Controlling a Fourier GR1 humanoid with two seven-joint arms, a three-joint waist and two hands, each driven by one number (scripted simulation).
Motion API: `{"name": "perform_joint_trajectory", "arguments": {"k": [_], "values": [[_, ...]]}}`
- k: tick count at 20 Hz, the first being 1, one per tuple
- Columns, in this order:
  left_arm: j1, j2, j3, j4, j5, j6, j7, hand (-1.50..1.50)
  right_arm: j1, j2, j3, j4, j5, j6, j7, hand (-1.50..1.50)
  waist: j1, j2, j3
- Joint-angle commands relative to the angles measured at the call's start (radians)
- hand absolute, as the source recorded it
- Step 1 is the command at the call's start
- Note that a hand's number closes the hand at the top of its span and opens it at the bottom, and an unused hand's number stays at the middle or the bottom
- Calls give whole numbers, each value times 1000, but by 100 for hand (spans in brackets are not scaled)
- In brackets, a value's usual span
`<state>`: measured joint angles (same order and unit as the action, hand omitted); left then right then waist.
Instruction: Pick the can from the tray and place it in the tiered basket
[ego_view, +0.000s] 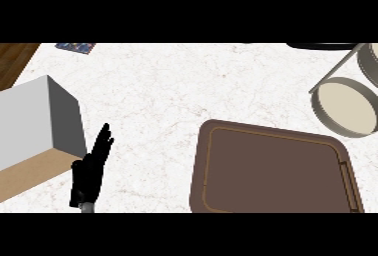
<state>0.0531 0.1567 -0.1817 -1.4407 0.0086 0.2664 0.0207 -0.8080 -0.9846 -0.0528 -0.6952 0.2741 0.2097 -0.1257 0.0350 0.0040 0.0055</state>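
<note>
Tray (273, 172) sits at the near right of the tabletop (184, 85), and you will find nothing showing on its brown floor: no can is in view anywhere, so you cannot tell where it lies or how its long axis runs. The basket (345, 106) stands just beyond the tray's far right corner, its round tiers cut by the right edge.

Your only robot hand in view is the left robot hand (90, 167), resting at the near left with fingers straight and together, pointing far, holding nothing, just beside the grey box (37, 120). It is well apart from the tray, with bare tabletop between. The right robot hand does not show at all.

By my judgement the right side is nearer both tray and basket, so that arm suits the move, once you locate the can.
</note>
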Motion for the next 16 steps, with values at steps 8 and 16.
{"name": "perform_joint_trajectory", "arguments": {"k": [8,16], "values": [[48,-4,4,17,-9,-3,-4,0,-82,153,-155,242,-161,96,1,-150,-9,3,-4],[24,-19,3,22,-28,11,25,0,-132,156,-304,301,-282,54,-37,-150,-18,2,-4]]}}
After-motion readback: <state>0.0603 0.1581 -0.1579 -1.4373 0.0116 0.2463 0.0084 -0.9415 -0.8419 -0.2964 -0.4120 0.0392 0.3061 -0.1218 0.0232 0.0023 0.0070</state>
